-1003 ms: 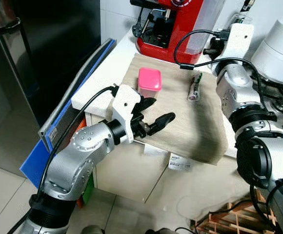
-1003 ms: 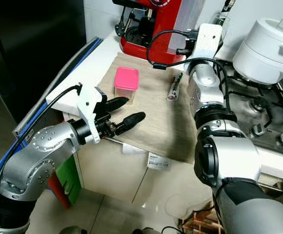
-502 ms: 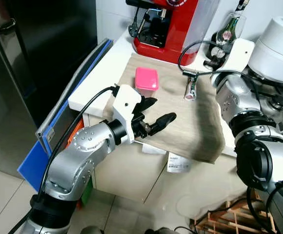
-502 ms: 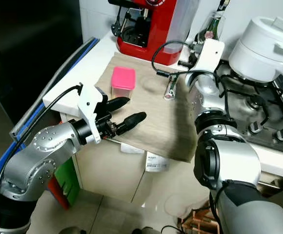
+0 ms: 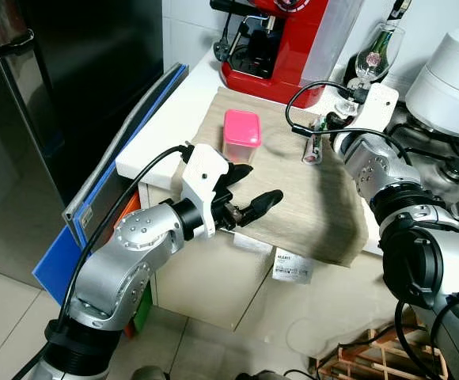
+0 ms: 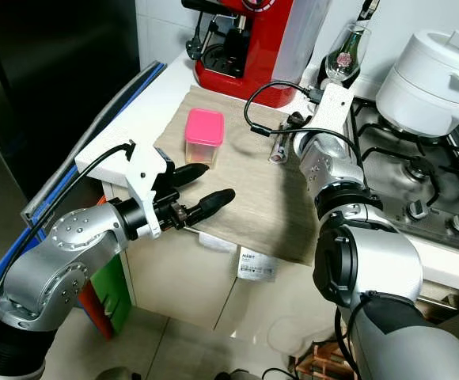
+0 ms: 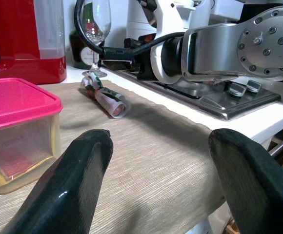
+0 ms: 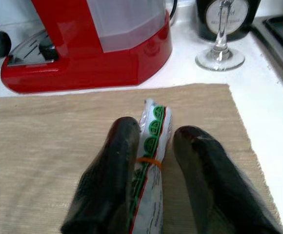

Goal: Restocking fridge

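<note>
The left gripper (image 5: 250, 190) is being held spread near the mat's (image 5: 293, 214) front edge, the pink-lidded container (image 5: 241, 134) lying beyond it. Farther right, the rolled packet (image 8: 151, 165) is lying below the right gripper (image 8: 153, 161), not yet pinched.

Pink-lidded clear container (image 5: 241, 135); white roll (image 8: 151, 165), green-red print; beige woven mat (image 5: 293, 198); red coffee machine (image 5: 273, 39).
</note>
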`<state>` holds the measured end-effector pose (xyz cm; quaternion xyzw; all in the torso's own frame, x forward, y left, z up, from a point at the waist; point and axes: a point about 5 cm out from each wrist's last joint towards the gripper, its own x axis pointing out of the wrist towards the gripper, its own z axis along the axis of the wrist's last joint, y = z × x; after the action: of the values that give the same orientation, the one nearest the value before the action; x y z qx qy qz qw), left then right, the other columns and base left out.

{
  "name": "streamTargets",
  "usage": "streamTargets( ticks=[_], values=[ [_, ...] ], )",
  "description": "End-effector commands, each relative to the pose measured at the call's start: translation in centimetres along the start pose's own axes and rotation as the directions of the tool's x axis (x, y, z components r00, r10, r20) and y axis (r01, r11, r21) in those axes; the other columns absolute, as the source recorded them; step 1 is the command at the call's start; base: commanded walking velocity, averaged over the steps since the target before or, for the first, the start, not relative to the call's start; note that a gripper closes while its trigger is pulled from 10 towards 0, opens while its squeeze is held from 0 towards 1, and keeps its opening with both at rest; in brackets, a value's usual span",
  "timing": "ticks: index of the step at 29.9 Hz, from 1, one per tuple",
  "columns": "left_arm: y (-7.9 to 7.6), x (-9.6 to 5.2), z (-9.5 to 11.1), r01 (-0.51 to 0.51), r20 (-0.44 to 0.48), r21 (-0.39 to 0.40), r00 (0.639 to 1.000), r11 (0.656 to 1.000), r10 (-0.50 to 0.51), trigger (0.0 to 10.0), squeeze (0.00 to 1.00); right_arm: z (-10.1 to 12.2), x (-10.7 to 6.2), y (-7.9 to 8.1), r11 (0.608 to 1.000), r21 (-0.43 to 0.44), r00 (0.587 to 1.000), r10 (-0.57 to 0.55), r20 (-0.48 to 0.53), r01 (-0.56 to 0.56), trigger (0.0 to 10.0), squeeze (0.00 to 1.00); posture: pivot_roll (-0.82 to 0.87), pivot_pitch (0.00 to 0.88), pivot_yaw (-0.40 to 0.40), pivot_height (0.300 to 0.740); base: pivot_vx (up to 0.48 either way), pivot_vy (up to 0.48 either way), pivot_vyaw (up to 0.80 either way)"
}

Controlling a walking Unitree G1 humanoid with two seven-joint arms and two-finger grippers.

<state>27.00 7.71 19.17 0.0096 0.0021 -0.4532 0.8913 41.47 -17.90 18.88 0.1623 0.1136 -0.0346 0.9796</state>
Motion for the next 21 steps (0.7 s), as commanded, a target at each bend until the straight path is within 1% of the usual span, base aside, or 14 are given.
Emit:
streamTargets(
  ticks=[1, 7, 10, 14, 18, 21],
  values=[
    [-0.3, 0.4, 0.5, 0.02, 0.017, 0.025, 1.0, 0.999, -0.02, 10.0, 0.0, 1.9, 0.0, 0.2, 1.0, 0.001, 1.0, 0.016, 0.014, -0.016, 10.0, 1.0, 0.1, 0.0, -0.152, 0.74, 0.0, 0.0, 0.0],
    [-0.4, 0.4, 0.4, 0.017, 0.019, 0.02, 1.0, 1.0, -0.018, 10.0, 0.0, 2.9, -0.1, 0.1, 1.0, -0.013, 1.0, 0.008, 0.01, -0.008, 10.0, 1.0, 0.09, 0.0, -0.154, 0.74, 0.0, 0.0, 0.0],
    [-0.5, 0.5, 0.3, 0.017, 0.021, 0.012, 1.0, 1.0, -0.018, 10.0, 0.0, 3.1, -0.1, 0.2, 0.997, -0.074, 1.0, 0.017, -0.02, -0.019, 10.0, 1.0, 0.09, 0.0, -0.154, 0.74, 0.0, 0.0, 0.0],
    [-0.6, 0.6, 0.3, 0.02, 0.022, 0.016, 1.0, 1.0, -0.021, 10.0, 0.0, 3.2, -0.1, 0.1, 0.995, -0.098, 0.999, 0.015, -0.032, -0.018, 10.0, 1.0, 0.08, 0.0, -0.154, 0.74, 0.0, 0.0, 0.0],
    [-0.5, 0.7, 0.4, 0.019, 0.027, 0.013, 0.999, 1.0, -0.02, 10.0, 0.0, 2.5, -0.1, -0.1, 0.99, -0.136, 0.997, 0.011, -0.073, -0.021, 10.0, 1.0, 0.08, 0.0, -0.156, 0.74, 0.0, 0.0, 0.0],
    [-0.6, 0.7, 0.4, 0.02, 0.03, 0.013, 0.999, 1.0, -0.02, 10.0, 0.0, 2.0, -0.1, -0.1, 0.99, -0.14, 0.995, 0.013, -0.094, -0.026, 10.0, 1.0, 0.08, 0.0, -0.156, 0.74, 0.0, 0.0, 0.0]
  ],
)
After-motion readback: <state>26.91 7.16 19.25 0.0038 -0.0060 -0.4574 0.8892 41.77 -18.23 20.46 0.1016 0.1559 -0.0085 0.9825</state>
